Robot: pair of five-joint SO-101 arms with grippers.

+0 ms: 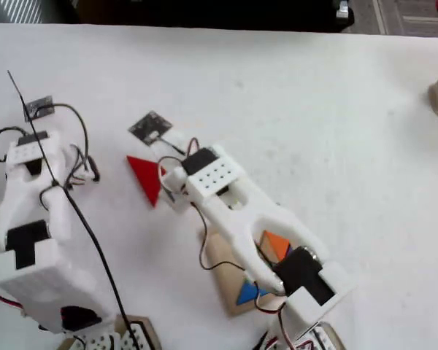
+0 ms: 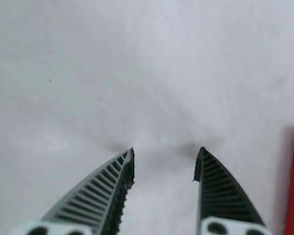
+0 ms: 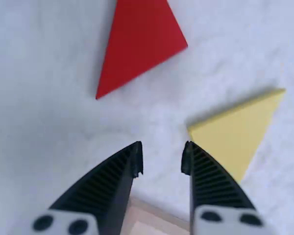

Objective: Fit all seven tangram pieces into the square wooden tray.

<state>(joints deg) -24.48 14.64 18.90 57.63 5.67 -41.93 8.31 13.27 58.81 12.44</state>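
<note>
Table [image 1: 314, 95]: white.
Tray [image 1: 223, 271]: wood; orange pc [image 1: 277, 244], blue pc [image 1: 247, 293] inside; right arm [image 1: 241, 211] over most.
Red triangle [image 1: 146, 179], yellow triangle [image 3: 235, 132]: outside tray.
Left gripper [image 2: 164, 161], right gripper [image 3: 161, 156]: parted, prob. empty.

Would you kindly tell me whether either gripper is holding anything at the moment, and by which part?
Nothing is held. The left gripper and the right gripper both stand open, with only bare table between their jaws.
</note>
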